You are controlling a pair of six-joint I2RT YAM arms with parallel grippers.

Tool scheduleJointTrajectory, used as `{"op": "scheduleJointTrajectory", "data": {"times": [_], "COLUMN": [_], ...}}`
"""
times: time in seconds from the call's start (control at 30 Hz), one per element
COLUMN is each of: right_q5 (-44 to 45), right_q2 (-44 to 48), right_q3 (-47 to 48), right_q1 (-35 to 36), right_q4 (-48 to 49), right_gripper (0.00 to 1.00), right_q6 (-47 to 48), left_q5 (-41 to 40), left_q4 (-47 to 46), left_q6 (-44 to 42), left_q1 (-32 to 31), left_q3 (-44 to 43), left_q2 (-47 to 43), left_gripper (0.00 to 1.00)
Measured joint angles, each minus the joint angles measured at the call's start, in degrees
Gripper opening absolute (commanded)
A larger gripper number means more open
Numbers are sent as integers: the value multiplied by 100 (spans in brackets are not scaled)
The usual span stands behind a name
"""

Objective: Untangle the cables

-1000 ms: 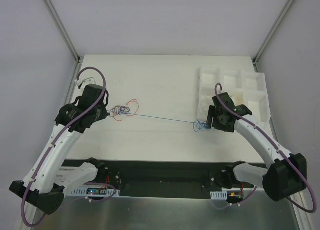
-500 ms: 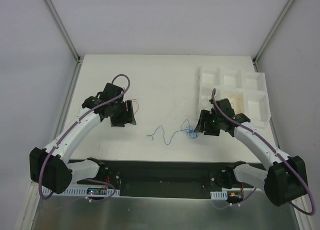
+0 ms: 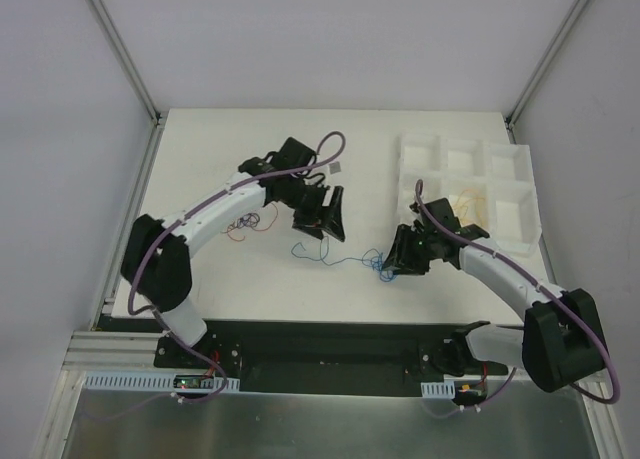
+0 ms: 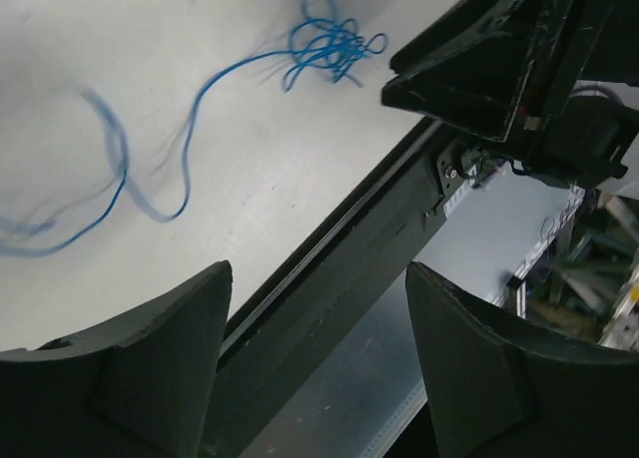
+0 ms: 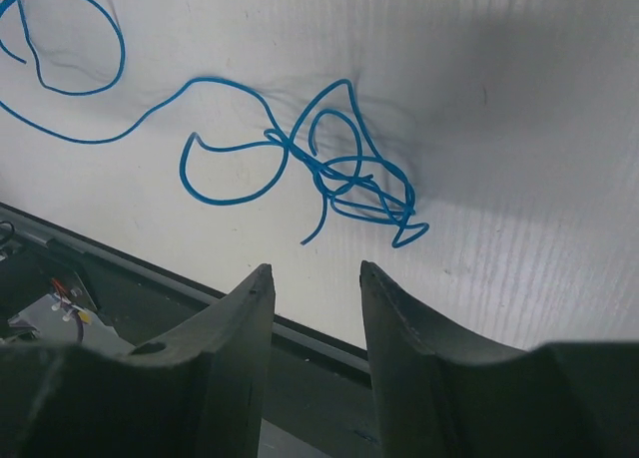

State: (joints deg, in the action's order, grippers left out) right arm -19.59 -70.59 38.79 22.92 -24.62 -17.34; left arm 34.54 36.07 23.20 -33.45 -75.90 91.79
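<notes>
White tabletop (image 3: 230, 144), with a white compartment tray (image 3: 462, 140) at its far right and a black rail (image 3: 330, 344) along the near edge. Nothing lies between either gripper and the wire on the table. The blue cable (image 5: 339, 169) lies slack and wavy across the middle of the table, near the front edge. Its right end is curled into a loose knot (image 4: 327, 47) of overlapping loops, and its left end finishes in an open curl. It is a single, very thin strand lying flat on the surface. A small bundle of red and dark cables (image 3: 245, 222) sits apart from it, further left, beside the left forearm. The left arm reaches across to the table centre. The left gripper (image 4: 318, 278) hangs above the left part of the blue strand, its fingers spread wide with nothing between them. The right arm is folded inward from the right. The right gripper (image 5: 315, 270) is low over the table just short of the knot, its fingers parted by a narrower gap, also empty and clear of the wire.
</notes>
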Motion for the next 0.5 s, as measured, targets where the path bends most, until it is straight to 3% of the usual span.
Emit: {"op": "scheduleJointTrajectory", "data": {"times": [0.23, 0.5], "right_q5": [-173, -389], "right_q2": [662, 1309], "right_q3": [-57, -481], "right_q1": [-468, -673], "right_q4": [-282, -481], "right_gripper": [44, 44], "right_q6": [0, 11], "left_q5": [634, 647], "left_q4": [-232, -177], "left_q6": [-487, -782], "left_q1": [-863, -914], "left_q3": [-1226, -1864], "left_q2": [1762, 2859], "left_gripper": [74, 59]}}
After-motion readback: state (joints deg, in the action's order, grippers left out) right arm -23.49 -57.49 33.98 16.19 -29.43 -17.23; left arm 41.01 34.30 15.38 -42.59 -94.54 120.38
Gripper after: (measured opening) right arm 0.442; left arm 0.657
